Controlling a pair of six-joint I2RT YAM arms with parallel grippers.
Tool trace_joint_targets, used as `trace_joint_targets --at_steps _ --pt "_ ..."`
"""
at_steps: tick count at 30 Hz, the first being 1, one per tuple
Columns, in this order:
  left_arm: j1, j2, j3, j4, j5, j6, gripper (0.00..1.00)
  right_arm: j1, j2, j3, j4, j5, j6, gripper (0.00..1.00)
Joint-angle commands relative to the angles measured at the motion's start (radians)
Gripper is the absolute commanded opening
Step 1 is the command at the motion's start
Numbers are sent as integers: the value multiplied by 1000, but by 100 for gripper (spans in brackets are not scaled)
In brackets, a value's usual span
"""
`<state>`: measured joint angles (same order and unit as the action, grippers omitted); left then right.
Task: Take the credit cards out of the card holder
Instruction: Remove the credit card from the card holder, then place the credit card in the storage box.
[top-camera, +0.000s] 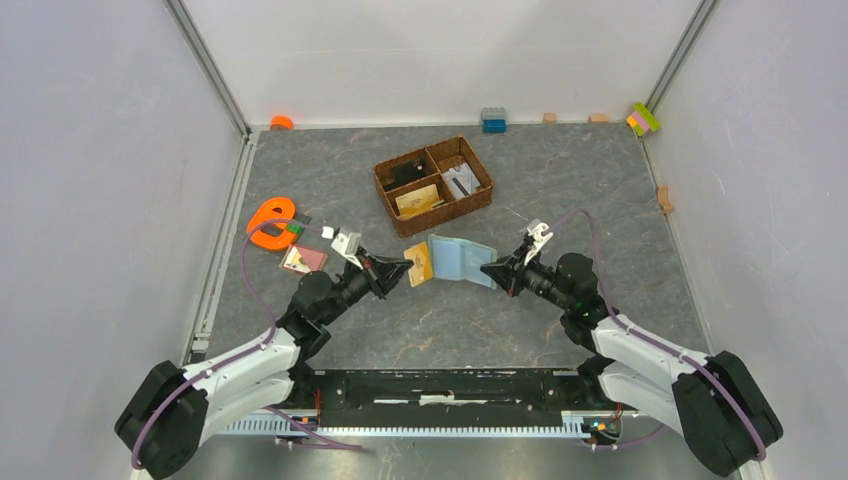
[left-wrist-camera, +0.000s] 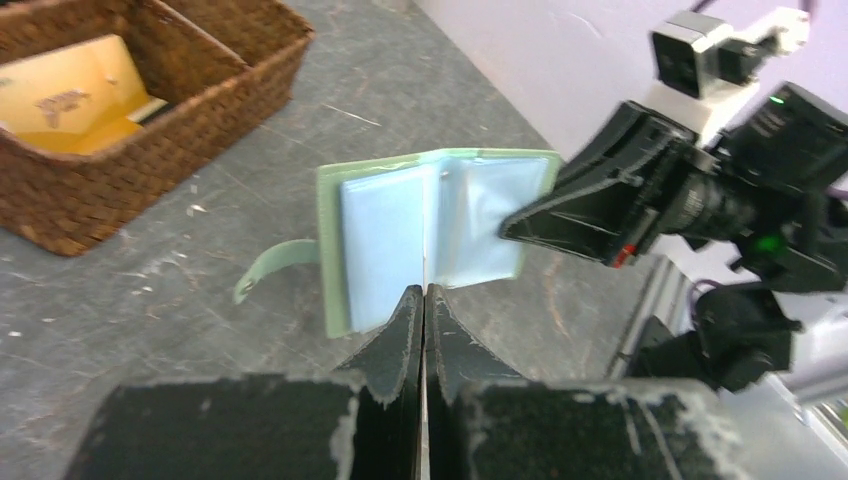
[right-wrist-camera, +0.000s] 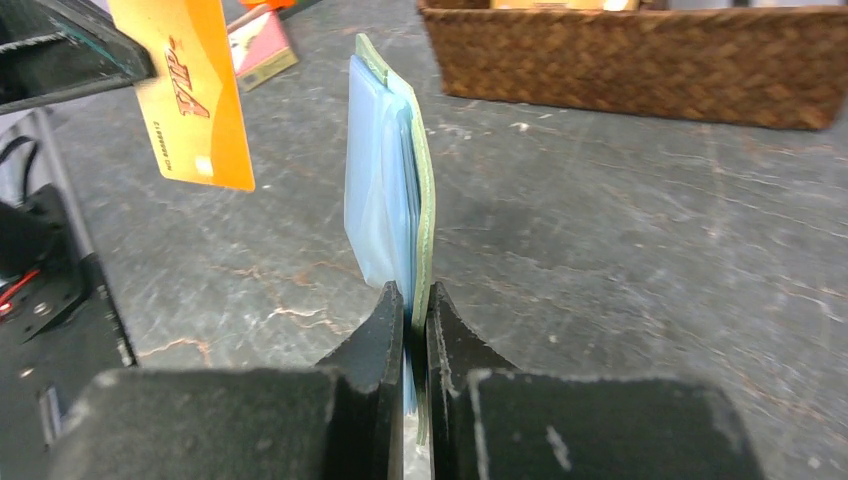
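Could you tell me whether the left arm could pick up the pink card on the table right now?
Probably not yet: the left gripper is shut on the orange card. The pink card itself lies uncovered close beside that arm.

The top camera sits above and behind the arm bases, looking steeply down over the whole table (top-camera: 560, 200) to the basket (top-camera: 388, 202) beyond. The left wrist camera rides low behind the left gripper (left-wrist-camera: 424, 294), close to the open card holder (left-wrist-camera: 400, 240), facing the right gripper (left-wrist-camera: 510, 230). The right wrist camera looks the opposite way, equally near, seeing the card holder edge-on and the credit card (right-wrist-camera: 195, 90). All three views share card holder and basket.
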<state>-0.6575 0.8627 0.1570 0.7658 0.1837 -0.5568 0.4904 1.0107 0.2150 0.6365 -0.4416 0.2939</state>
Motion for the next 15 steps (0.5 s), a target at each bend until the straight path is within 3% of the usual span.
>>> trace_joint_targets --at_steps 1,15 --pt "4 46 105 -40 -131 136 2 -1 -64 18 -36 144 -55 0" --pt "-6 317 426 -275 -384 391 2 -1 -174 -29 -52 339 -70 0"
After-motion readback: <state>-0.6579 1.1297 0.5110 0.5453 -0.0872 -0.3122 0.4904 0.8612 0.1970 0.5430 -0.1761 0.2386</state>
